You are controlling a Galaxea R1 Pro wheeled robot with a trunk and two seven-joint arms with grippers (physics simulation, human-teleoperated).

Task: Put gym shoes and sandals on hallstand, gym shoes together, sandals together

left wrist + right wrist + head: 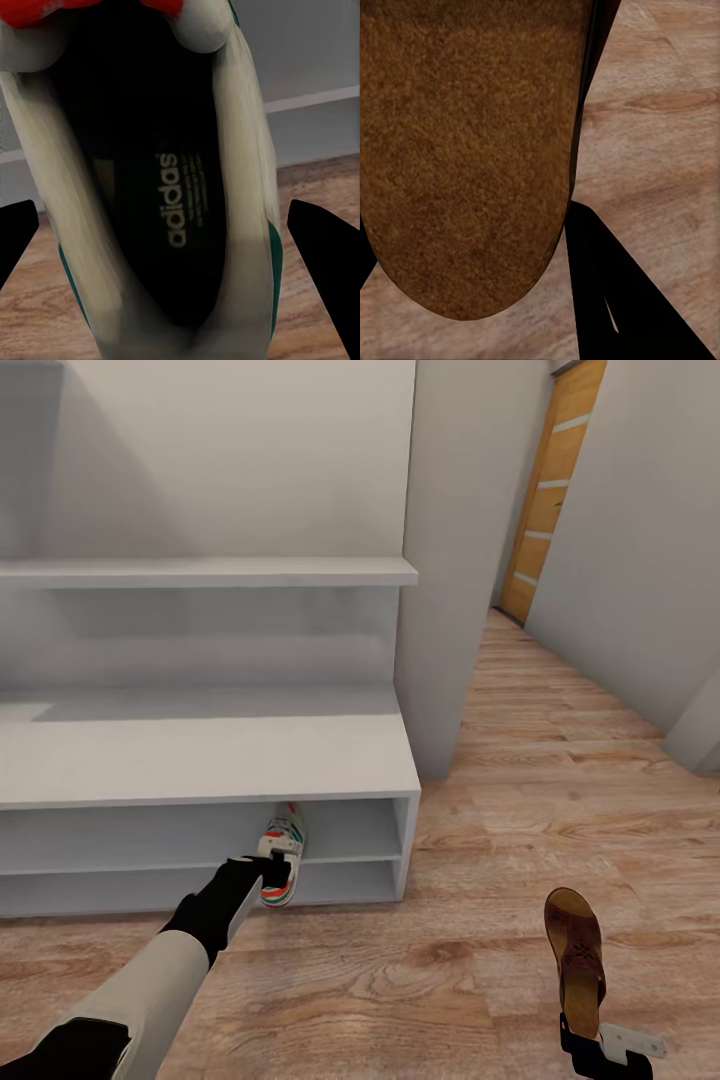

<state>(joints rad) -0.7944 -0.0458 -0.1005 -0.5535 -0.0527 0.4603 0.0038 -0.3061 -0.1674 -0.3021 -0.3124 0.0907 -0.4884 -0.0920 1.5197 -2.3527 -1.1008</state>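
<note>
Along the corridor wall: I see the light grey hallstand with a long low bench of two open tiers and a wall shelf above it, standing on the light brown wood-plank corridor floor.
Left end effector: I have it reaching toward the open front of the bench, near its right end, closed around the white low-top gym shoe with green stripes and red-orange accents.
Gym shoe position: toe pointing into the bench, heel toward me, at the front edge of the tiers; I cannot tell whether it rests on a tier or hangs in the grip.
Left wrist view: I look into the shoe's dark opening, with a printed brand name on the insole, red trim at the tongue, and dark fingers at either side of the shoe.
Right end effector: low by the right edge of the head view, gripping the heel end of the dark brown leather sandal with a tan sole.
Sandal position: well apart from the hallstand, out over the floor, toe pointing away from me; I cannot tell if it touches the planks.
Right wrist view: the sandal's brown suede-like footbed lies close to the lens, a dark finger beside it, floor planks behind.
Far end: an orange-brown wooden door closes the corridor at the upper right.
</note>
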